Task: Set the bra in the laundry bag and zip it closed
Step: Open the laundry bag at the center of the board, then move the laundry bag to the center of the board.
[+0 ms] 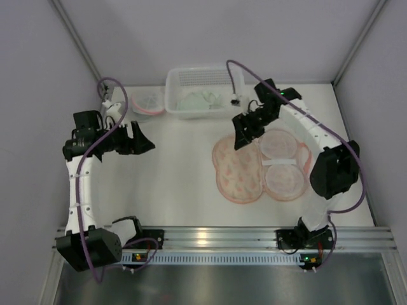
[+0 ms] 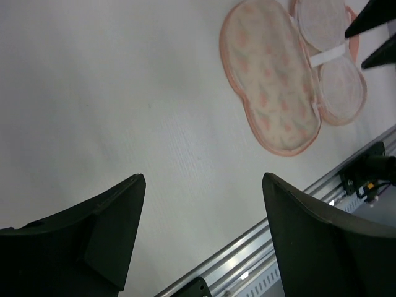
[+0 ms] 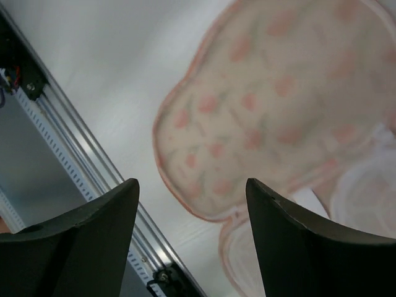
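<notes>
Our right gripper [image 1: 245, 138] and left gripper [image 1: 145, 141] both stand spread, empty. We judge the bra [image 1: 283, 181] seated in the laundry bag [image 1: 307, 152]. We should pinch the flap [image 1: 238, 168] at its nine-o'clock rim and fold toward three.

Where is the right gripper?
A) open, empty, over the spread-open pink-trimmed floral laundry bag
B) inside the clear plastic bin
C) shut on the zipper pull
A: the right gripper shows its fingers apart with nothing between them, above the pink-trimmed floral laundry bag.
</notes>
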{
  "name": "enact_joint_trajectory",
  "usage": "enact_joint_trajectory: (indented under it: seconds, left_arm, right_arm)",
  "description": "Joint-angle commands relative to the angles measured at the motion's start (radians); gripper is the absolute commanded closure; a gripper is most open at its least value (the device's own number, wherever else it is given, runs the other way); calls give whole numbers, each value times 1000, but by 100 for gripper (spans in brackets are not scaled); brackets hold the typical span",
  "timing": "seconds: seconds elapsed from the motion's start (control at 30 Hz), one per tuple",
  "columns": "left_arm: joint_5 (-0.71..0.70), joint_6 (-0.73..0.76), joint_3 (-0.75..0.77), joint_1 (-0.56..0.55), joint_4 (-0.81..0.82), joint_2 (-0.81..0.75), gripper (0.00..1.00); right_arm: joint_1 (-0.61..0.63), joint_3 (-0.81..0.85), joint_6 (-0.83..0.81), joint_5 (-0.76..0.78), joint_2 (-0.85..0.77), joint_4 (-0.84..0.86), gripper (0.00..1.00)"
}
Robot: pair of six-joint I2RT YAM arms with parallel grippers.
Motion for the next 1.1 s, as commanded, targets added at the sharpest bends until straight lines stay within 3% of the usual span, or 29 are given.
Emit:
enact_joint_trajectory:
  seconds: [0.0,0.1,0.23,0.33,0.53,0.8,1.07]
  left_arm:
    - [-45,-23,-53,-153,53,-17,19]
    - [-96,-70,-98,-290,114,4,22]
    - [-286,-84,-91,-483,215,72,27]
    - [-366,-91,-81,-635,267,150,29]
    - [-395,-170,-34,-888,449,383,30]
    - [-387,-212,198,-985,477,715,30]
    - [-442,-161,186,-985,451,830,30]
  right_arm:
    - [-182,-70,-90,10,-122,-89,29]
    - [-349,-114,-150,36,-167,-119,23]
    - [-550,-160,-229,183,-184,-127,22]
    - [-598,-209,-260,295,-180,-106,26]
    - [-603,-292,-267,351,-144,-60,31]
    - [-604,-325,-288,397,-62,-35,35]
    - [-575,-372,-265,388,5,26,36]
